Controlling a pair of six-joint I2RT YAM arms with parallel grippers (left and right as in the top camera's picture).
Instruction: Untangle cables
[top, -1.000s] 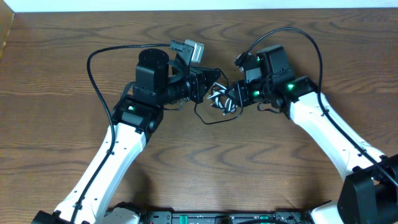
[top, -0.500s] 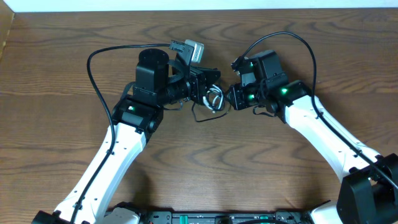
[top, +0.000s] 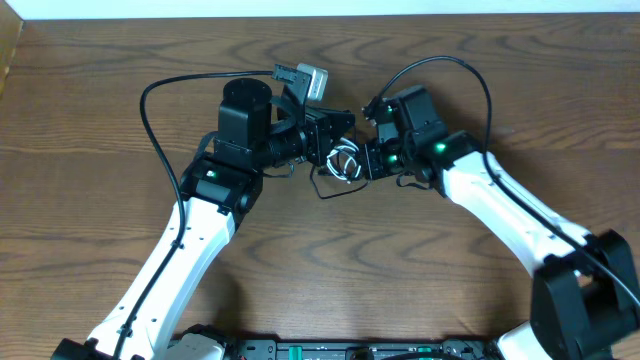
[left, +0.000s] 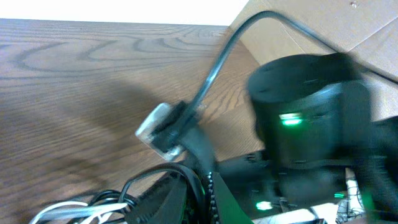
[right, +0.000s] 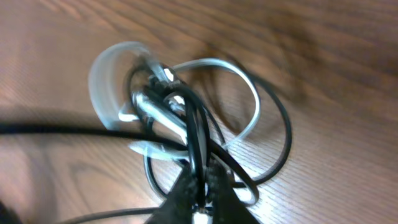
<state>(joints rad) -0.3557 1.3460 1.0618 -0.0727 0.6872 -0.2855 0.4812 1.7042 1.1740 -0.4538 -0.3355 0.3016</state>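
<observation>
- Dark wood-grain table (top: 100, 100), pale strip past the far edge. Nothing on it but the two arms and the job.
- Job = the cables (top: 344, 166): one small knot of thin blk + wht cords, mid-table toward the far side, right between the two wrists. One blk loop sags out toward the near side.
- R side: right gripper (right: 200, 190) is pinched fully together on a couple of blk strands at the knot's edge. Rest of the knot fans out ahead of it.
- L side: left gripper (top: 336, 146) is closed too, tips held up above the knot. Can't tell if it actually has a strand; its cam is too blurred.
- Handling (my read): v. light, floppy, no real stiffness. Loops will follow whichever end is pulled and will cinch if both arms pull straight apart. Jacket looks smooth, so a thin cord may slide through a pinch.
- The plug end (right: 155, 112) is the only rigid bit and prob. the snag pt.
- Where to grab: one cord only, close to a plug or free end, not across crossings. Other arm holds the bulk.
- Overhead: gives arm layout + knot position, but crossings are unreadable.
- Right wrist: strand-level detail, w/ wht loop, blk loops, metal plug mid-knot and the pinch pt.
- Left wrist: mostly the other arm's housing (left: 311, 118) w/ green LED, plus wht strands (left: 68, 213) in the bottom corner.
</observation>
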